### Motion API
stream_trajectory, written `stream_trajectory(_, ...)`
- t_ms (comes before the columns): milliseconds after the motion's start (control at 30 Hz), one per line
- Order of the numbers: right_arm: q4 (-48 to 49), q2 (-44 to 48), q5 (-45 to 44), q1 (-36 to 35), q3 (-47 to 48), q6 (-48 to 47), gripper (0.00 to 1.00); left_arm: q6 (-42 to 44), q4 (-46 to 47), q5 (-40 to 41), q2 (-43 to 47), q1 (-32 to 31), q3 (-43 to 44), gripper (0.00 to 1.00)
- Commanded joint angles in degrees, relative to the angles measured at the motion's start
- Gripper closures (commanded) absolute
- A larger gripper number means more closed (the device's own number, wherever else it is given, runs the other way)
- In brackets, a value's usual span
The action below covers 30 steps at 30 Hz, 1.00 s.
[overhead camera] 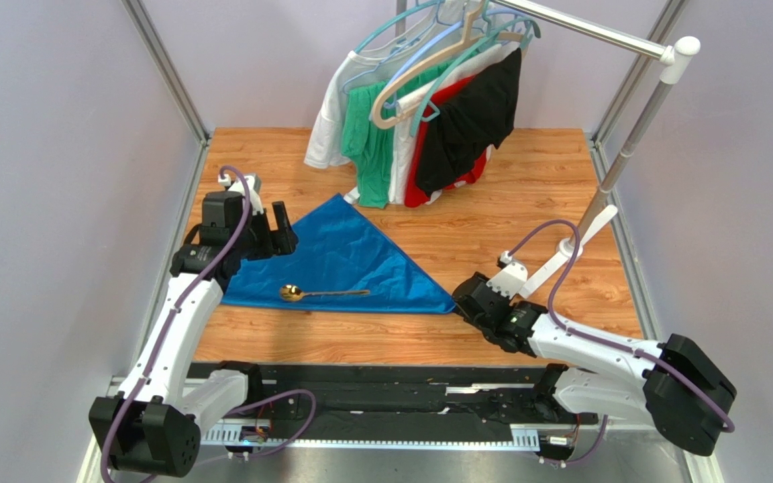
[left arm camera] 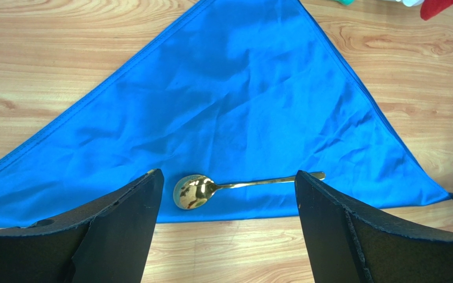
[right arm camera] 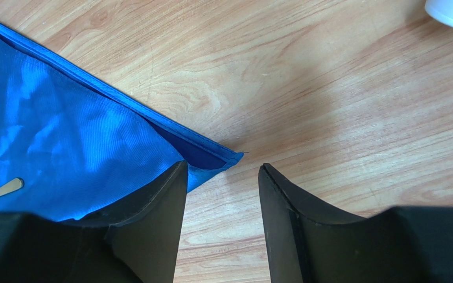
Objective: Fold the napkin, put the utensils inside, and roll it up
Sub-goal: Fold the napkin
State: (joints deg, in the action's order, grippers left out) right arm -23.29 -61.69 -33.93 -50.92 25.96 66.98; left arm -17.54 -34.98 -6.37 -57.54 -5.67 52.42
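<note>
Napkin (overhead camera: 350, 252) lies folded into a triangle on the counter (overhead camera: 522, 201), spoon (overhead camera: 322, 294) on its near edge, rolling not begun; left end effector (overhead camera: 286, 229) gapes above, right end effector (right arm camera: 222, 168) stands apart at its corner.

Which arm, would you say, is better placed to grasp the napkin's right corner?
Probably right: the right gripper, open, straddles that corner of the napkin; the left gripper hovers near the spoon.

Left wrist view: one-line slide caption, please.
Open left claw hovers above a gold spoon lying on the blue napkin, folded into a triangle on the wooden table.
</note>
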Motion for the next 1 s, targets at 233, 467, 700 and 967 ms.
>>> stream_trajectory(233,7.99,0.17,0.27,0.12,-1.43,1.57,0.5,1.19,0.35,-1.28,0.76,-0.83,-0.13,0.09)
stream_trajectory(467,6.07,-3.0,1.41,0.2,-0.56,2.72,0.55,1.19,0.35,-1.71,0.76,-0.92,-0.22,0.1)
stream_trajectory(700,5.89,-3.17,-0.17,0.2,-0.99,3.16,0.59,1.1,0.35,-2.15,0.59,-0.92,-0.22,0.1)
stream_trajectory(967,5.89,-4.93,-0.61,0.29,-1.08,3.59,0.61,1.19,0.35,-2.24,0.94,-0.92,-0.39,0.1)
